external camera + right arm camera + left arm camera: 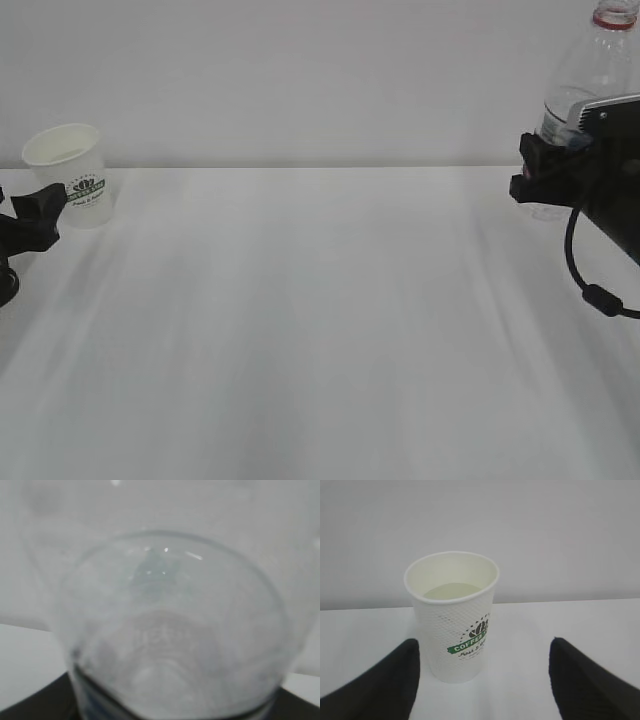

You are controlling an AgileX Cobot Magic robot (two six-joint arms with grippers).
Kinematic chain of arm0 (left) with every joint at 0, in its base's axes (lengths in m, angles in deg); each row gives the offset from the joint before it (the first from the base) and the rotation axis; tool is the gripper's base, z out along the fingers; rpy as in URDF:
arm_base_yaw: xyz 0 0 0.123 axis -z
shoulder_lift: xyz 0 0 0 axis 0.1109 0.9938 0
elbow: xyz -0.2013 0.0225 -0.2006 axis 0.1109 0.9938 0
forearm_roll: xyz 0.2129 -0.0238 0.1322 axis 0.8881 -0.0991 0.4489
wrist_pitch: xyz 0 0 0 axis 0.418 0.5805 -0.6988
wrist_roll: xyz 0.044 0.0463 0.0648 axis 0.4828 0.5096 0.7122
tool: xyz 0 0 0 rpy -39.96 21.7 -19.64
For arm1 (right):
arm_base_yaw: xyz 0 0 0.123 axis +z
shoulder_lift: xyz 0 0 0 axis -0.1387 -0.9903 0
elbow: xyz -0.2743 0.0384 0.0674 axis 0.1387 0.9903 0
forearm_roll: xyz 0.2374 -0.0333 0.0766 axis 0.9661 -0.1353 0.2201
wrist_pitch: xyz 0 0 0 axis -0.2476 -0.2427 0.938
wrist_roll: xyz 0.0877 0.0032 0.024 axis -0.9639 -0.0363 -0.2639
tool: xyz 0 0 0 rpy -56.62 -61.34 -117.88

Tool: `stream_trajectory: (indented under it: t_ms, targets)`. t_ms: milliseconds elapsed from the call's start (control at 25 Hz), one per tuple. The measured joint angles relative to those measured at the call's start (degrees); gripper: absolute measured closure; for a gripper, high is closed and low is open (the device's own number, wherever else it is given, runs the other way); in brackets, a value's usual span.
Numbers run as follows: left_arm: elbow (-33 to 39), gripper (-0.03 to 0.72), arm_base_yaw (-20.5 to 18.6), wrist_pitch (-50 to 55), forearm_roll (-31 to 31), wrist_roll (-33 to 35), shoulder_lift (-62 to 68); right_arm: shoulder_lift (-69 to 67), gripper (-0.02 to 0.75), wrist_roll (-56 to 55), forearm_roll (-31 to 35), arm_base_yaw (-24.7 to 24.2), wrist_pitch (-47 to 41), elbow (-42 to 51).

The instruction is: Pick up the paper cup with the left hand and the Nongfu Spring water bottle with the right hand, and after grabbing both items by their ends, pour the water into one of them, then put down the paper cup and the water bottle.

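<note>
step: put-down — cup (452,617) released, left hand (482,680) wide beside it | right hand (545,170) grips bottle (590,90) | next: release bottle

Exterior view: low slant over bench (320,330), facing far wall. Left wrist view: close behind paper cup (452,617), shared with exterior far left. Right wrist view: pressed against water bottle (170,630), blurred.
</note>
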Motion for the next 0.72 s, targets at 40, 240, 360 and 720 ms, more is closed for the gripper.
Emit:
stream_trajectory:
  t_ms: [40,240,360,720]
  targets:
    - [0.00,0.106,0.00,0.00,0.21,0.00,0.00,-0.83,0.342,0.00,0.00,0.00,0.00,-0.66]
    - [0.00,0.108,0.00,0.00,0.37,0.00,0.00,-4.47,0.342,0.00,0.00,0.00,0.00,-4.50]
    - [0.00,0.108,0.00,0.00,0.40,0.00,0.00,-5.59,0.342,0.00,0.23,0.00,0.00,-6.78]
    - [0.00,0.109,0.00,0.00,0.49,0.00,0.00,-11.61,0.342,0.00,1.91,0.00,-0.88,-14.51]
